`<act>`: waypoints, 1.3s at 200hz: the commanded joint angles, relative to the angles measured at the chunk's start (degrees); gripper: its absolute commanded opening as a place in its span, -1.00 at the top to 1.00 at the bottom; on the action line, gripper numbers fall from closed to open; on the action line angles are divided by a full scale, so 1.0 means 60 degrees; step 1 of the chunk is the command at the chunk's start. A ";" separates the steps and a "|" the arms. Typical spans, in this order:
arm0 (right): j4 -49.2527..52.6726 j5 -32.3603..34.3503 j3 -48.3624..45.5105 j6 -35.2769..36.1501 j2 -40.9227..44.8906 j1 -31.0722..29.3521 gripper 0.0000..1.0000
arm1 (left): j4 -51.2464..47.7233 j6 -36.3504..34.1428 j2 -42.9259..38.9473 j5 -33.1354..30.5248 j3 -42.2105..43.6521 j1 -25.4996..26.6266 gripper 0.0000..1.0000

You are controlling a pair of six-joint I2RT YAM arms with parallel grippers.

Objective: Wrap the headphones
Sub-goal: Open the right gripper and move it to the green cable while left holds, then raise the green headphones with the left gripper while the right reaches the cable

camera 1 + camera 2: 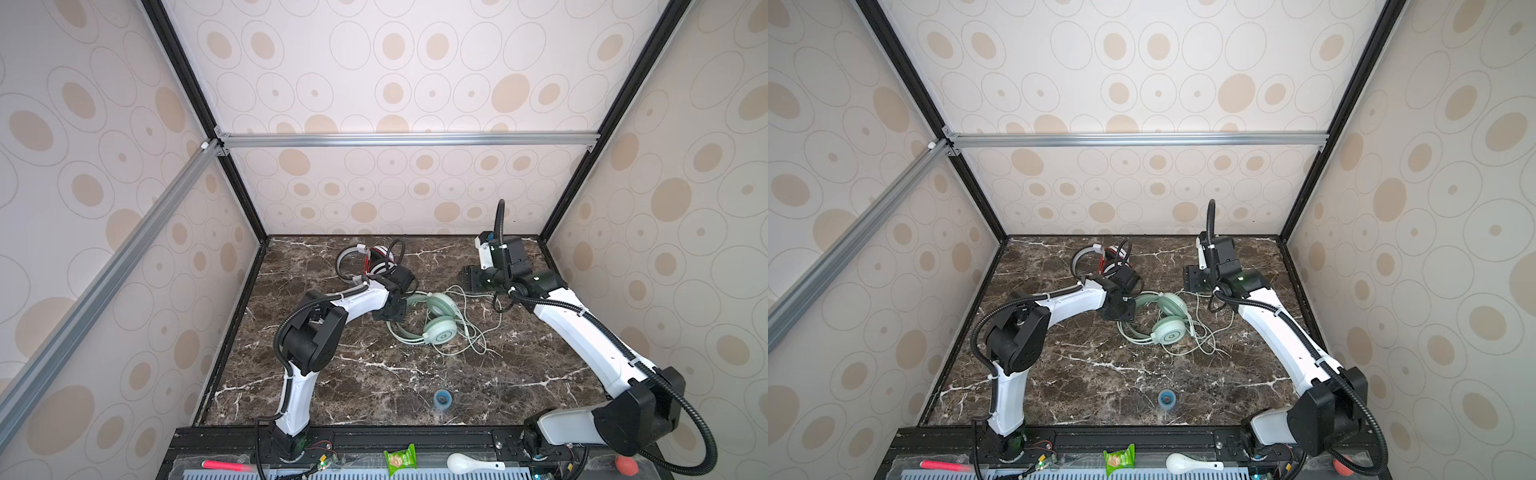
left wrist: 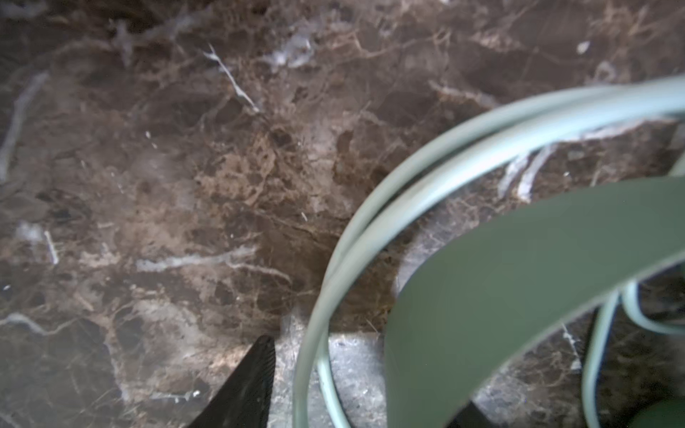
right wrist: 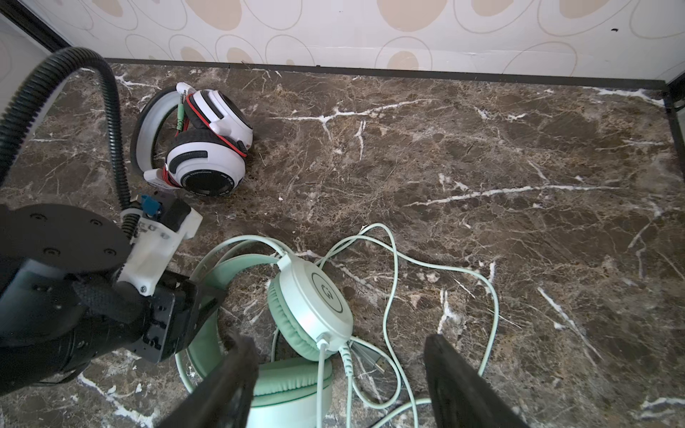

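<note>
The mint headphones lie flat in the middle of the counter, their cord sprawled in loose crossing loops. The left tool is released, jaws astride the headband; closing off-centre would pinch only the thin rails and let the pair swivel. The right tool, released and empty, stands near an ear cup; a loop could snag a finger. Farther back, the white headphones sit close behind the left wrist, liable to be knocked.

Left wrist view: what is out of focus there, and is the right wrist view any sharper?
Left wrist view: the band of the green headphones sits near the lens, blurred and dark; the table is soft too. Right wrist view: the white headphones and the table veins are sharp; only the right tool, at the edge, is blurred.
</note>
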State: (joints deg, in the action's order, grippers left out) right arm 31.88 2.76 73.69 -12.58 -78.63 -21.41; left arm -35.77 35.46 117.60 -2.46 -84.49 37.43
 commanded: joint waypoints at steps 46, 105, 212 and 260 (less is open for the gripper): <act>-0.0120 -0.0055 -0.0179 0.0035 -0.0064 0.0053 -0.47 | -0.0690 0.0531 0.0585 -0.1150 -0.0353 0.0502 0.40; 0.0102 -0.0031 -0.0157 0.0275 0.0016 0.0053 -0.45 | -0.0106 0.0145 -0.0387 -0.1836 -0.0347 0.0433 1.00; -0.1824 -0.0900 -0.0685 0.1402 0.1620 0.0051 -0.42 | -0.0849 -0.2269 -0.2738 -0.2263 -0.3195 -0.0327 1.00; -0.2918 -0.0725 -0.1090 0.1357 0.2497 0.0053 -0.46 | -0.1587 -0.3035 -0.2847 -0.1760 -0.5510 -0.1207 1.00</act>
State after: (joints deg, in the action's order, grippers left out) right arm 20.18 -2.68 69.32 -5.30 -67.79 -21.41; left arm -43.35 19.79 102.32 -15.11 -109.84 32.93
